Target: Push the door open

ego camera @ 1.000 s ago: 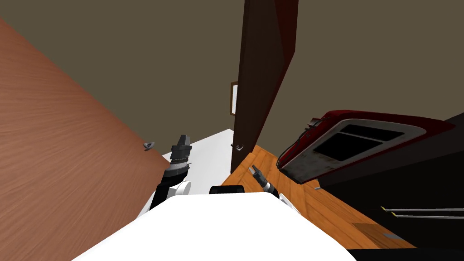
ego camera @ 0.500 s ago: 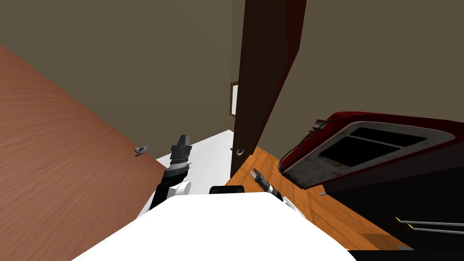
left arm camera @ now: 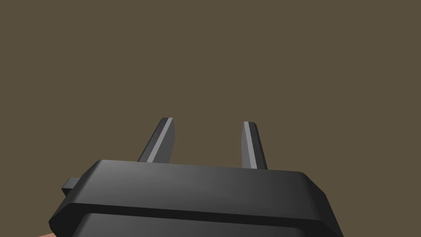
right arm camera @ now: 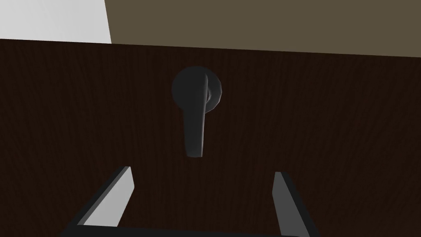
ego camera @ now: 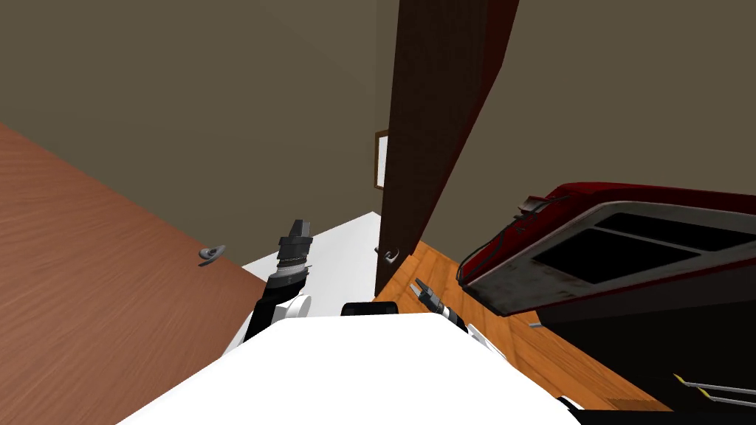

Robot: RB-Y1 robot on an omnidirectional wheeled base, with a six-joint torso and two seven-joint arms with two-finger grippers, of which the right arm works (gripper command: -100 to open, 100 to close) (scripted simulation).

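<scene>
Right gripper (right arm camera: 201,170): both fingers are spread wide and nothing is held between them. It is aimed at the face of the dark brown door (right arm camera: 329,123). The grey lever handle (right arm camera: 195,119) is seen just beyond the fingertips, in line with the gap and apart from both fingers, with its free end pointing toward the gripper. Whether the fingers touch the door face cannot be told. In the head view this gripper (ego camera: 421,286) is placed low at centre frame, just right of and below the handle (ego camera: 389,254).

Door (ego camera: 421,147): a tall dark slab is seen nearly edge-on, running from top centre down to mid frame, with the handle near its lower end.

Left gripper (left arm camera: 208,121): fingers are parted, nothing is held. In the head view it (ego camera: 297,229) is raised left of centre, well apart from the dark door.

Reddish-brown wooden panel (ego camera: 88,295): lower left of frame, fitted with a small grey handle (ego camera: 210,254).

White floor (ego camera: 347,251): centre, between panel and door.

Orange wood floor (ego camera: 531,354): lower right.

Dark red object with grey frame (ego camera: 517,288): right of frame.
</scene>
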